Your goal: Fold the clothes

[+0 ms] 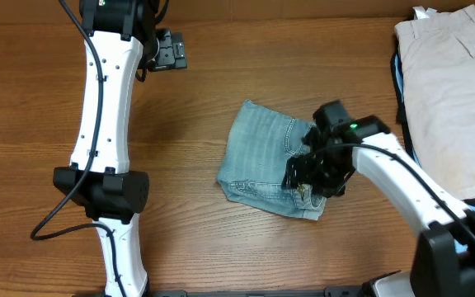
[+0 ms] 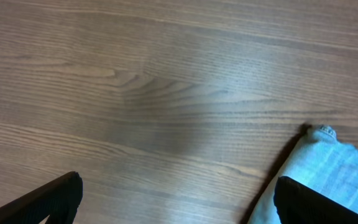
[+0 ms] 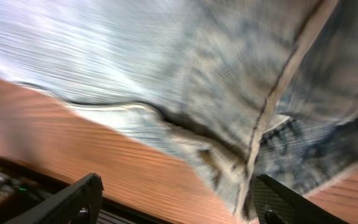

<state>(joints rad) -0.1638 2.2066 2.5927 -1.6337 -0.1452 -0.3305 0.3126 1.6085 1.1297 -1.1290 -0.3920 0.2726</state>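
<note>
Right tool (image 1: 308, 177): hanging over the right edge of the jeans (image 1: 261, 161), its fingers (image 3: 67, 200) standing wide apart and clamping nothing; whether it is touching the denim, I cannot tell.
Left tool (image 1: 168, 49): sitting at the far side of the surface (image 1: 221, 247), well apart from the jeans, fingers (image 2: 55, 199) spread and gripping nothing.
Jeans: lying folded in a compact bundle near mid-surface, partly under the right tool.
Beige trousers (image 1: 456, 74): lying at the far right corner, apart from the jeans.
</note>
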